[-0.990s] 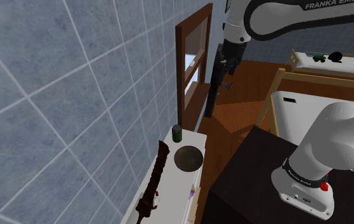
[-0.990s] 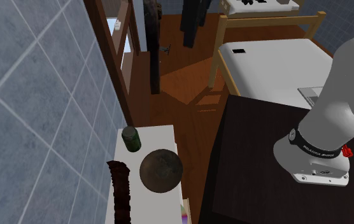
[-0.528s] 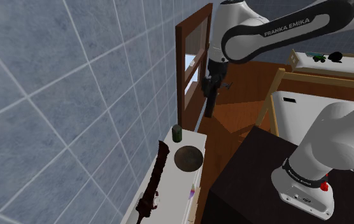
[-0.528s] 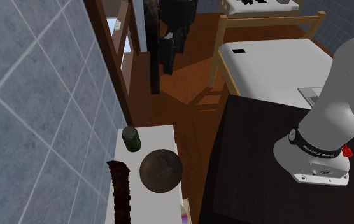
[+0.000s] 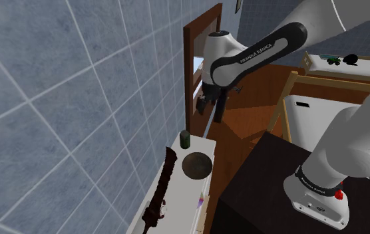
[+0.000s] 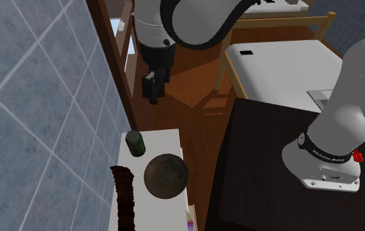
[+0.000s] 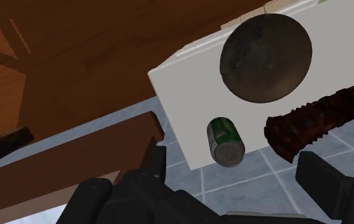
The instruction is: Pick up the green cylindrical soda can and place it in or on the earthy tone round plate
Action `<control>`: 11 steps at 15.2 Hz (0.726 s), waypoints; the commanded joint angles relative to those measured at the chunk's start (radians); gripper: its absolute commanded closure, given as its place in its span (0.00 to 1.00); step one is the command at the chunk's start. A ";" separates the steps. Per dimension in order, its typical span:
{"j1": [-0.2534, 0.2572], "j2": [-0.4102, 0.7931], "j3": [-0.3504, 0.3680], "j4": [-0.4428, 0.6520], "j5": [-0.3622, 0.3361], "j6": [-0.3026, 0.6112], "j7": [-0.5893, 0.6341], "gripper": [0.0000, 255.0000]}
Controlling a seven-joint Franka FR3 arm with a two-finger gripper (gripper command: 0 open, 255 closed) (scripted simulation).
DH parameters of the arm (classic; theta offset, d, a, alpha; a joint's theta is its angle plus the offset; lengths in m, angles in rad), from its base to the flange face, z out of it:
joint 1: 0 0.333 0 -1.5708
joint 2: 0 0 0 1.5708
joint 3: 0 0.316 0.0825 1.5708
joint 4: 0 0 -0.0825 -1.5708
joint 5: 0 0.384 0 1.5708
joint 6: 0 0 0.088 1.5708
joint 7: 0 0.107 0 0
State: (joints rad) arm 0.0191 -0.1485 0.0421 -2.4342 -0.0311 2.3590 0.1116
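White flat-topped stand [image 6: 167, 139]: bears all items.
Dark red-brown long ridged object [image 6: 123, 197]: at plate's 8 o'clock.
Earthy brown round plate [image 6: 166, 175]: bare.
Black two-finger gripper [image 6: 151, 90]: fingers spread, grasping nothing, above the can at 1 o'clock.
Dark green cylindrical soda can [image 6: 134, 143]: upright, greyish top, just beside plate at 10 o'clock.

Can [image 6: 134, 143] beside plate [image 6: 166, 175], both on tabletop [image 6: 167, 139]
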 commanded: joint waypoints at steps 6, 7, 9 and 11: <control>0.009 0.284 0.009 0.102 0.004 0.171 0.009 0.00; 0.010 0.324 0.011 0.122 0.005 0.189 0.010 0.00; 0.013 0.403 0.013 0.165 0.005 0.222 0.012 0.00; 0.016 0.483 0.015 0.213 0.006 0.250 0.013 0.00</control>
State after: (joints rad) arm 0.0329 0.2915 0.0555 -2.2447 -0.0253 2.5909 0.1226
